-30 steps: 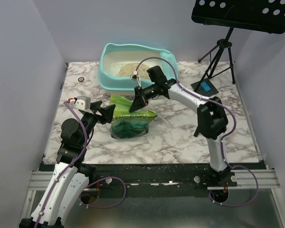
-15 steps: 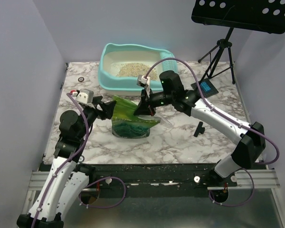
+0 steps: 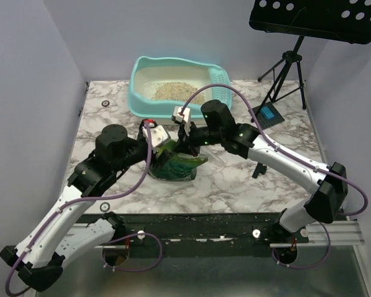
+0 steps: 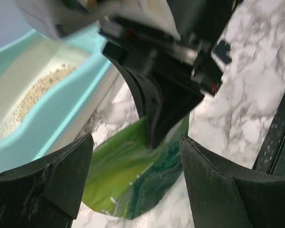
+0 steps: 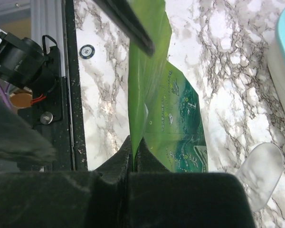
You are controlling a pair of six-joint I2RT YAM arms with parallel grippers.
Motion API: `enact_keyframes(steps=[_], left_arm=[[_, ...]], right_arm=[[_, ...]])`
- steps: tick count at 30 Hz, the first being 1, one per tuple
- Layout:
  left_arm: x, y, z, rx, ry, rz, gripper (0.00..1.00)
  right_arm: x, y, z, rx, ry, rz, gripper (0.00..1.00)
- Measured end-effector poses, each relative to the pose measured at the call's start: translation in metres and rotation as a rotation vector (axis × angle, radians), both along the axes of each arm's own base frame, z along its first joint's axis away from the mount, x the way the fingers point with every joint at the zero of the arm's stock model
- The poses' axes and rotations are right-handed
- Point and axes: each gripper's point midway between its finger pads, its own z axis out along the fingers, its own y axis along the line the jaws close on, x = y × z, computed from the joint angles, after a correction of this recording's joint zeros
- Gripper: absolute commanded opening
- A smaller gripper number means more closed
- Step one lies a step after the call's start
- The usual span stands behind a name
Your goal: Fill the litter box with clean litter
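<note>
The right gripper [image 5: 134, 153] is clenched on the top edge of the glossy green pouch with darker teal print [image 5: 173, 118]. Its two black fingers are pressed together with the thin film rising out of the pinch. That hold seems meant to keep the pouch standing on the marble-patterned table [image 3: 235, 185] rather than slumping. The left gripper [image 4: 136, 142] is released, its fingers [image 4: 61, 175] spread wide to either side of the pouch's upper part without touching it. It looks lined up for a second hold, so that both arms can share the bag. In the top view the left gripper comes at the pouch from 9 o'clock and the right from about 2 o'clock, and they meet over its top. The large turquoise plastic litter box with cream lining [image 3: 141, 108] sits at 12 o'clock from the pouch, near but apart, by the table's far edge. A shallow patch of pale tan granules [image 3: 173, 90] lies on its floor. The pouch likely has to be lifted and tipped over the box's near wall, and a single-edge pinch could slip under that weight.
</note>
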Motion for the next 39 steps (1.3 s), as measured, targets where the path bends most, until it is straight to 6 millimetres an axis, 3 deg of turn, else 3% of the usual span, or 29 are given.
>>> enact_keyframes(steps=[4, 9, 15, 25, 39], left_arm=[[-0.005, 0.001, -0.028, 0.140, 0.000, -0.018, 0.84], [-0.005, 0.007, -0.032, 0.215, -0.056, -0.008, 0.83], [0.011, 0.012, -0.045, 0.315, -0.080, 0.033, 0.83], [0.022, 0.006, -0.066, 0.409, -0.065, 0.026, 0.84], [0.006, 0.011, -0.048, 0.427, -0.066, 0.002, 0.85]], right_arm=[[-0.002, -0.005, 0.000, -0.018, -0.016, -0.005, 0.00], [-0.004, -0.007, -0.002, -0.025, -0.031, 0.001, 0.00], [-0.011, -0.014, -0.012, -0.036, -0.034, 0.010, 0.00], [-0.018, -0.019, -0.024, -0.049, -0.037, 0.023, 0.00], [-0.028, -0.022, -0.017, -0.035, -0.081, 0.088, 0.01]])
